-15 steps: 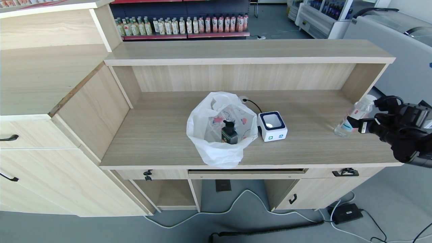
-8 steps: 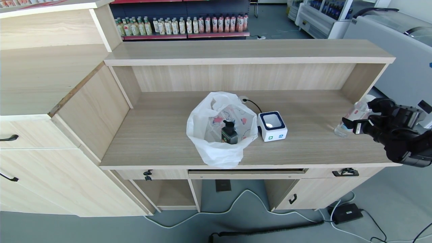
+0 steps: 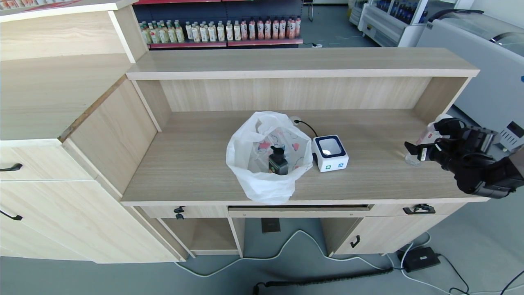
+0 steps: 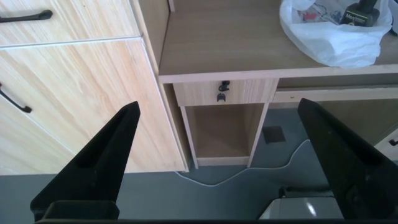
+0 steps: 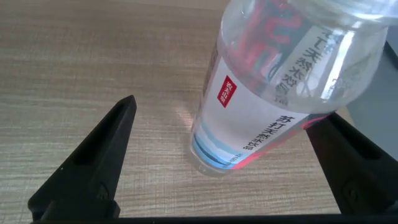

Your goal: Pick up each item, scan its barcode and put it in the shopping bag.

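head view puts the right gripper (image 3: 425,138) at the far right end of the counter (image 3: 368,180), fingers apart on either side of the clear water bottle (image 3: 428,132) and not clamped on it. i judge the step in hand to be the grasp. to do it well i'd centre the bottle between the fingers and close on the labelled middle rather than the neck. thin plastic will likely give, so i'd squeeze gently, then lift straight up before swinging left to the scanner (image 3: 330,153), with the shopping bag (image 3: 262,180) just beyond it.

right wrist view gives me what the head view hides behind the gripper: the bottle's base standing on the wood, off-centre, close against one finger and well clear of the other. left wrist view has the left gripper (image 4: 219,104) high in front of the counter's left end, fingers wide apart, holding nothing.
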Robot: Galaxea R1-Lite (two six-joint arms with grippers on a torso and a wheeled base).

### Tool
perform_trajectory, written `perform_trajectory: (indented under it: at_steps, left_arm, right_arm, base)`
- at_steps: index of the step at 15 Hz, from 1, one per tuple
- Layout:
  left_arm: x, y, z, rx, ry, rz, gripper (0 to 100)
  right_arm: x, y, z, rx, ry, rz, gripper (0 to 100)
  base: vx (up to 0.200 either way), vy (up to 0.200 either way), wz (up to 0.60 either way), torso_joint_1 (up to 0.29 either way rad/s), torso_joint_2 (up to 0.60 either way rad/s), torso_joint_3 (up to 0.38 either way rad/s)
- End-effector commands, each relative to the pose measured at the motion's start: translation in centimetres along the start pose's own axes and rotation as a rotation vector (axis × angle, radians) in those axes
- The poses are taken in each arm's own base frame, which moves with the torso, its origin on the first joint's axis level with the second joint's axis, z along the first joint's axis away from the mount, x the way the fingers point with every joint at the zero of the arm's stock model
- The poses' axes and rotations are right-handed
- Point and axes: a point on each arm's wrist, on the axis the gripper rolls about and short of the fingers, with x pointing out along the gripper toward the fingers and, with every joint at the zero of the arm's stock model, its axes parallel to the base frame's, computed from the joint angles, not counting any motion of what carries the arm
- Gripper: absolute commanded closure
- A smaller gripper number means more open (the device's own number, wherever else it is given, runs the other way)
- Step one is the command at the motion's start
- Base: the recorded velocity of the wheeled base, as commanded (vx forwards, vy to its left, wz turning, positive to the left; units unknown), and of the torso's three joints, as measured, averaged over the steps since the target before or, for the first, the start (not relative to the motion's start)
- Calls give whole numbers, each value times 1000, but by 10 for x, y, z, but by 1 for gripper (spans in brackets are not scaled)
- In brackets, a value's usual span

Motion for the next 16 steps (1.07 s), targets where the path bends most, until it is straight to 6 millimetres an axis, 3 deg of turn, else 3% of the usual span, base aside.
perform_trajectory:
  at_steps: [1,9,16]
  left_arm:
    - [0,0,0,0,-1,0,0]
    - [0,0,0,0,-1,0,0]
    - [0,0,0,0,-1,0,0]
  right_arm:
    - [4,3,-5,-1,6,7,0]
    - [15,-11,6,-8,-31,-22,0]
    - [29,-20,-12,-6,-19,-40,0]
  base:
    - [0,0,0,0,0,0]
    - [0,0,0,0,0,0]
    - [0,0,0,0,0,0]
